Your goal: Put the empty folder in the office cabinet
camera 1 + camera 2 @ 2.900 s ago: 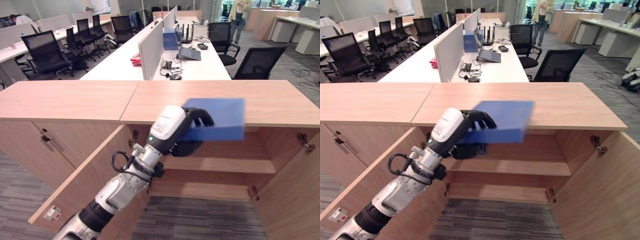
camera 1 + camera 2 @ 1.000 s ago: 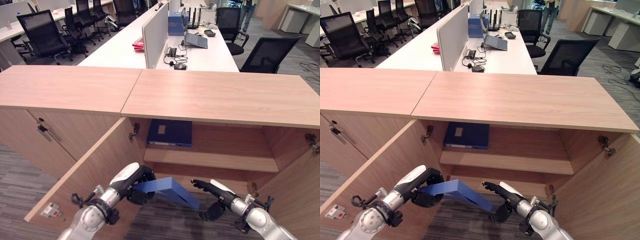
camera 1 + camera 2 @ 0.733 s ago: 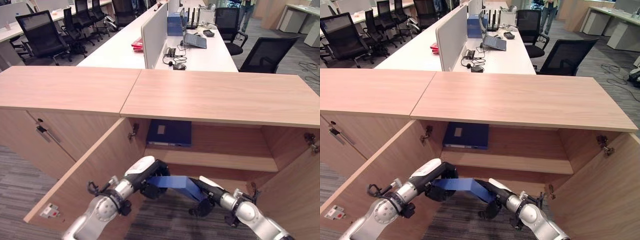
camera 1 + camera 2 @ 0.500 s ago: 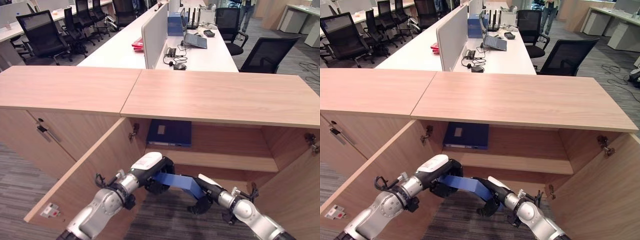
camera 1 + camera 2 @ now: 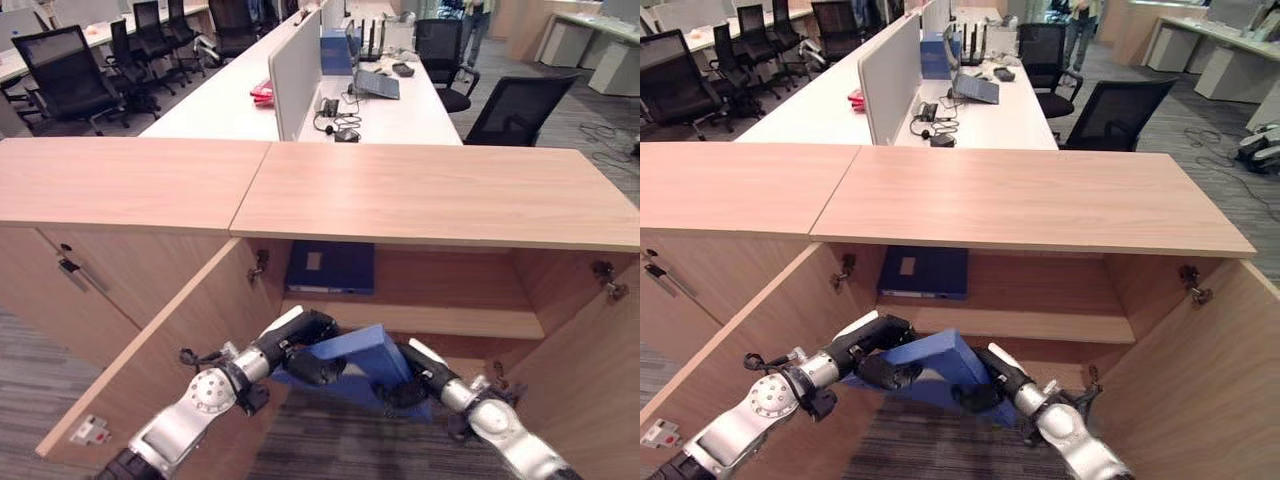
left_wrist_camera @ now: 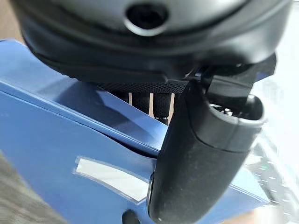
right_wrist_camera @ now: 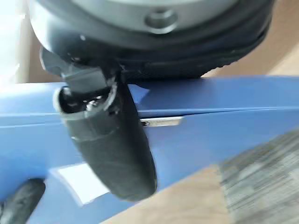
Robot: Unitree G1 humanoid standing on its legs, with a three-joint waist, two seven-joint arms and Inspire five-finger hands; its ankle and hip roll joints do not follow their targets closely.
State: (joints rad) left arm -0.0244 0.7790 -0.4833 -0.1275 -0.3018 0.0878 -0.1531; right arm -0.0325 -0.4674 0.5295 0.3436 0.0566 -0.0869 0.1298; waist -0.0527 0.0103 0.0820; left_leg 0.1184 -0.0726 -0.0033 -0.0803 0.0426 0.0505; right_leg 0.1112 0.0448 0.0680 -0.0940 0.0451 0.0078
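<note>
- Both hands are on the blue folder (image 5: 352,355), low down at the mouth of the open cabinet (image 5: 440,195), in front of its bottom compartment.
- The left hand (image 5: 305,345) grips the folder's left end: fingers (image 6: 154,103) curled over the upper cover, thumb pressing the broad cover by the white label (image 6: 112,178), so it is clamped on the folder.
- The right hand (image 5: 408,378) meets the folder's right end, its thumb lying across the blue spine and its fingers wrapped beneath, closing on it.
- The folder sits tilted, its right corner tipping down towards the carpeted floor (image 5: 330,440), its broad face turned up towards the head camera.
- It hangs below the cabinet's middle shelf (image 5: 420,318), just outside the opening rather than on any shelf.
- On that middle shelf, against the left wall, a second blue folder (image 5: 923,272) lies flat with a white label on top.
- The left door (image 5: 150,370) swings wide beside the left arm; the right door (image 5: 1185,380) stands open on the other side.
- Beyond the wooden cabinet top, a white worktop (image 5: 970,110) carries a laptop (image 5: 975,88), with black office chairs (image 5: 1110,115) around it.
</note>
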